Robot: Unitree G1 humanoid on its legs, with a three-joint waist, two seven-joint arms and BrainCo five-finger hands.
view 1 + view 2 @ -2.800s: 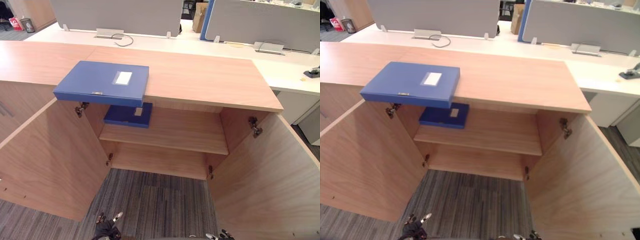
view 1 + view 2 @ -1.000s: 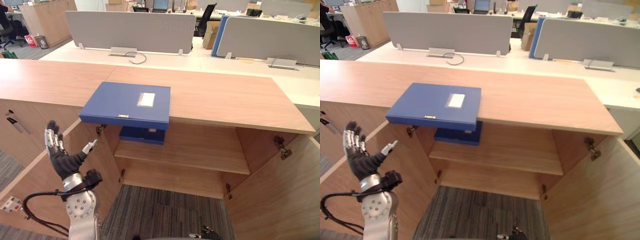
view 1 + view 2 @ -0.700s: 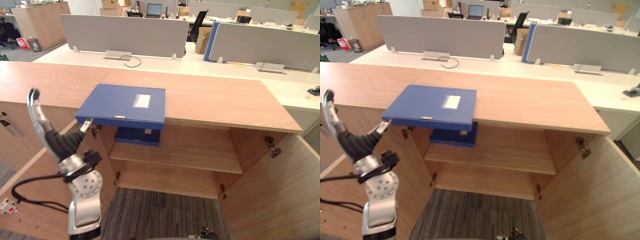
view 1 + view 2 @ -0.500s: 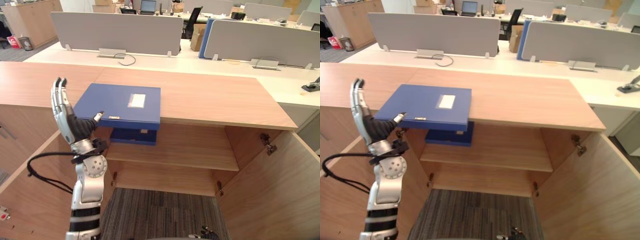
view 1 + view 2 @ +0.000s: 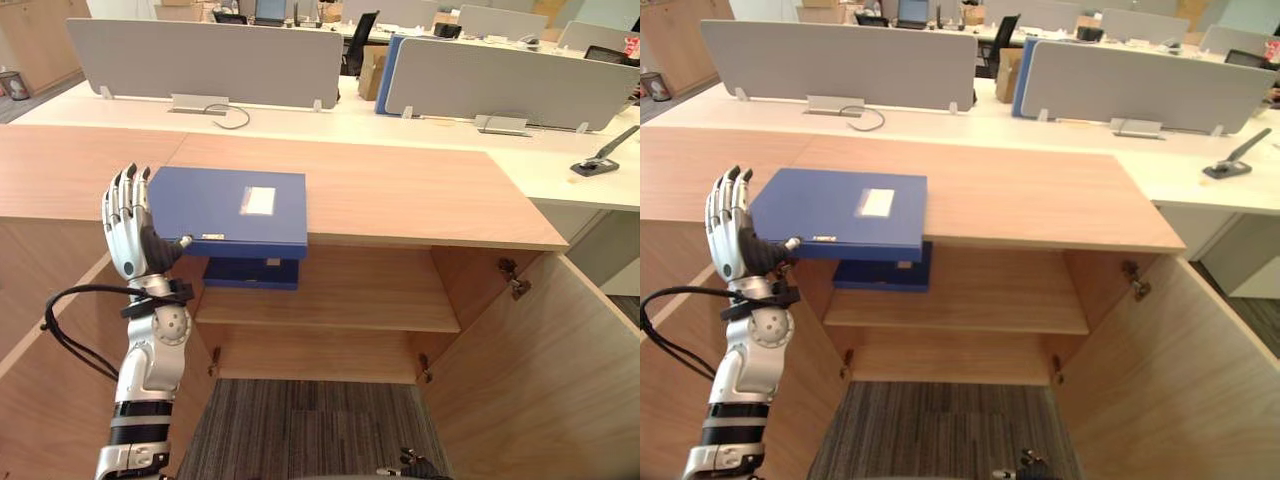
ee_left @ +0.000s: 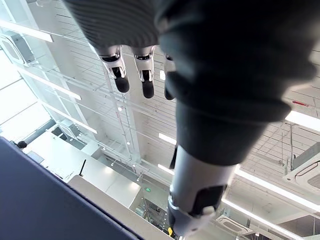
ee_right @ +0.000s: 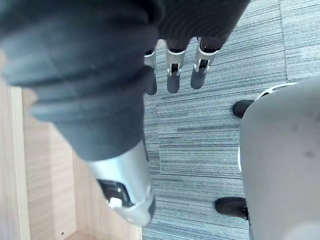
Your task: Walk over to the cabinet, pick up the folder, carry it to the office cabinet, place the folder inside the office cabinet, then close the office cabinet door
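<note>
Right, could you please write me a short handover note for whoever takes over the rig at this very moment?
Left hand: open, fingers straight, raised beside the left edge of the blue folder, thumb by its front corner; contact unclear.
Right hand: open, hanging low over the carpet, holding nothing.
The folder lies flat on the cabinet top, overhanging the front edge. A second blue folder lies on the shelf inside. The left door and right door stand open.
Done: robot is at the cabinet.
Left: grasp, carry, place inside, close the door.
</note>
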